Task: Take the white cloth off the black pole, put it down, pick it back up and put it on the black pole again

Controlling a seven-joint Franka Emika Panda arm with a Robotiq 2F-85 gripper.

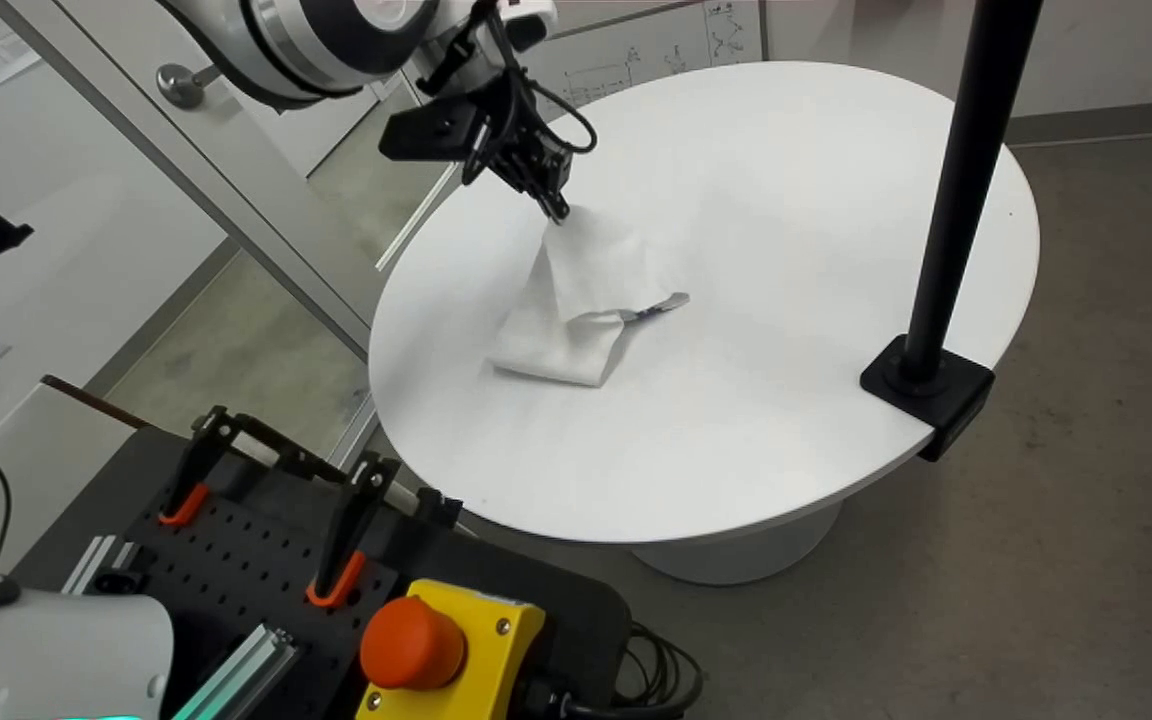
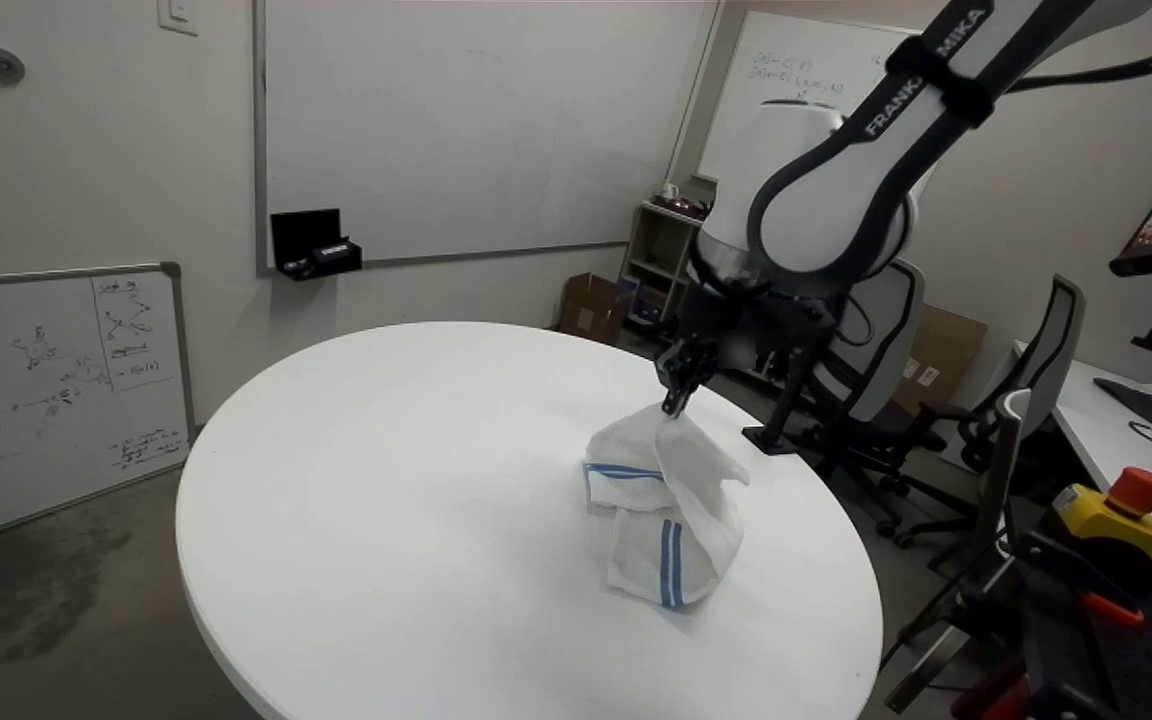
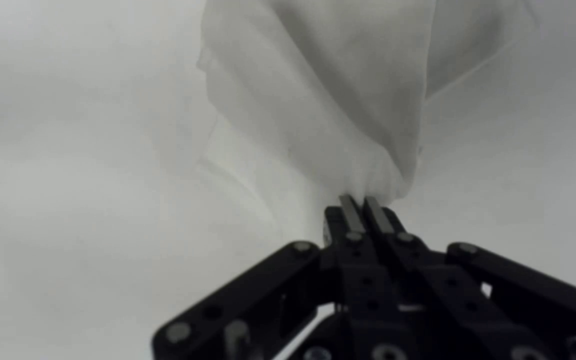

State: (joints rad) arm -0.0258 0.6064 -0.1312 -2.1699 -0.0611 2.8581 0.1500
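I have the black two-fingered gripper [image 3: 358,200] pressed together at its tips, pinching the thin white fabric cloth with blue stripes [image 2: 701,480]. In the wrist view, the cloth puckers right at the tips and fans out ahead of them, toward the top of my picture, its creases running back to the pinch and one layer spreading to the left.

In both exterior views I see it drawn up to a peak directly below the gripper, like a small tent, while its lower folds rest on the round white tabletop [image 1: 786,190]. In an exterior view, paired blue stripes show on two of its flaps, one just to the side of the peak and one lower down, lying on the table. The white and black robot arm [image 2: 811,225] slants down over it all.

Well apart from both cloth and gripper, I have the tall, slim, matte-black upright pole [image 1: 971,165]. It rises from its flat square black base plate [image 1: 948,390], which sits at the table's edge.
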